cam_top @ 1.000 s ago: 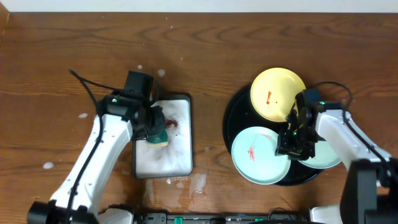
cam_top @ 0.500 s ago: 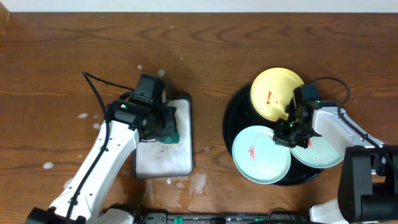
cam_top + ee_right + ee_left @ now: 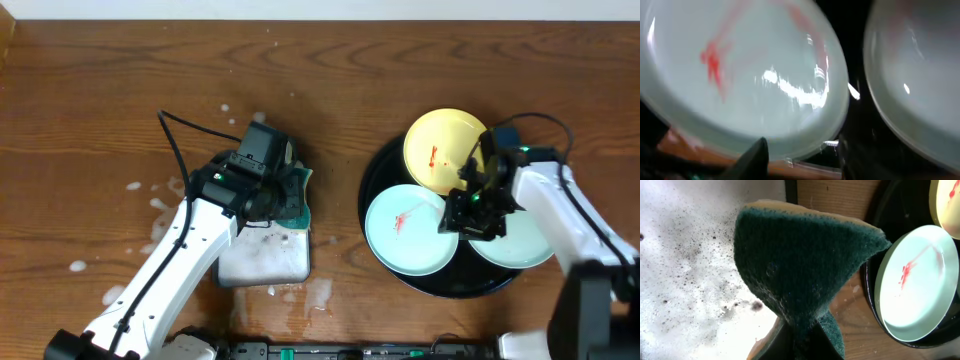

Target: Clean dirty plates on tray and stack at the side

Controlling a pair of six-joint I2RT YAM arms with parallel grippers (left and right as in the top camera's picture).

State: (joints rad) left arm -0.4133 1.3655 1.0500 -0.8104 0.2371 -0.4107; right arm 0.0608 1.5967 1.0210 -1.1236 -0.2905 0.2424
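My left gripper (image 3: 288,195) is shut on a dark green sponge (image 3: 298,200), folded between its jaws (image 3: 800,260), above the right edge of the white sponge tray (image 3: 262,255). On the round black tray (image 3: 385,165) lie a pale yellow plate (image 3: 440,150) and two mint-green plates, each front one with red smears. My right gripper (image 3: 468,215) has the right rim of the left mint plate (image 3: 405,228) between its fingers (image 3: 757,155); that plate (image 3: 915,280) looks tilted up over the tray's rim. The other mint plate (image 3: 520,245) lies partly under my right arm.
The sponge tray (image 3: 690,255) is wet, with foam and dark specks. Foam and water drops lie on the wooden table left of it (image 3: 160,200) and in front of it (image 3: 320,290). The table's far side is bare wood.
My left arm lifted the sponge off the sponge tray and carried it right, toward the black tray. The left mint plate shifted left and back with my right gripper at its rim.
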